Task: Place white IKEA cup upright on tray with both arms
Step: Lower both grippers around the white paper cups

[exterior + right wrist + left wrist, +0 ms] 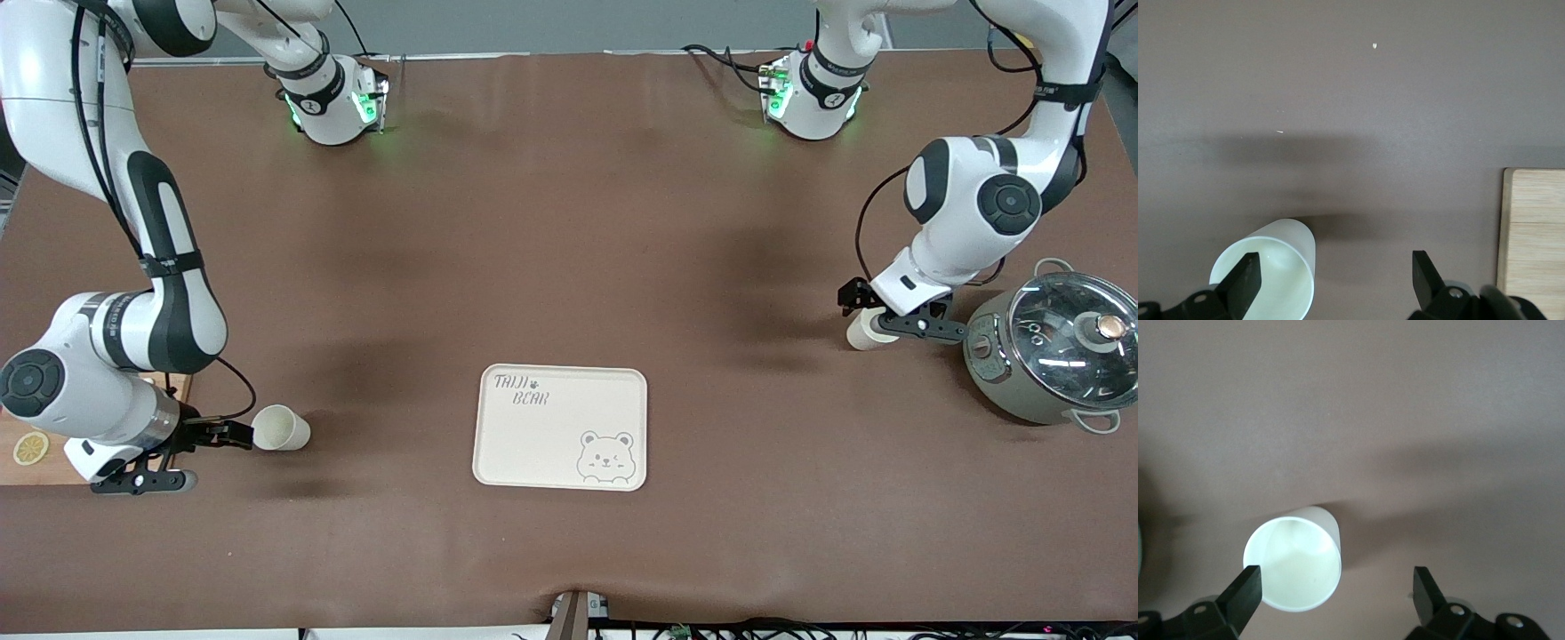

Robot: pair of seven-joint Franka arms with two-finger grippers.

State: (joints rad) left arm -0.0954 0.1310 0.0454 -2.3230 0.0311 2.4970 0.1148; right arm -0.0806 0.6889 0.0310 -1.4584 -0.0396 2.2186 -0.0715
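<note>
Front view, taken from the right arm's end of the table across to the left arm's: a wooden cutting board (18, 458) with a lemon slice (30, 447) on it lies partly under the right arm. Just past it the right gripper (213, 436) hangs low over the brown table (569, 222), and a white cup (281, 428) lies on its side on the cloth just beside the fingertips. The cup is plain, smooth and slightly tapered, its open mouth turned toward the gripper. In the right wrist view the two black fingers (1245, 280) stand wide apart; the cup's rim sits right at one finger, and nothing is held between them. Midway along the table, about level with the right arm's cup, lies the tray (560, 427): flat, cream, rectangular with rounded corners, grey "TAIJI BEAR" lettering in one corner and a winking cartoon bear in the corner diagonally across. Nothing rests on it. Toward the left arm's end, a second white cup (864, 331) lies on its side under the left gripper (876, 311). In the left wrist view this cup (1295, 563) shows its round open mouth and pale inside. The left gripper's fingers (1245, 590) are also spread wide, one fingertip at the cup's rim, with no grip on it. A grey-green cooking pot (1053, 351) with a glass lid stands beside the left gripper.
</note>
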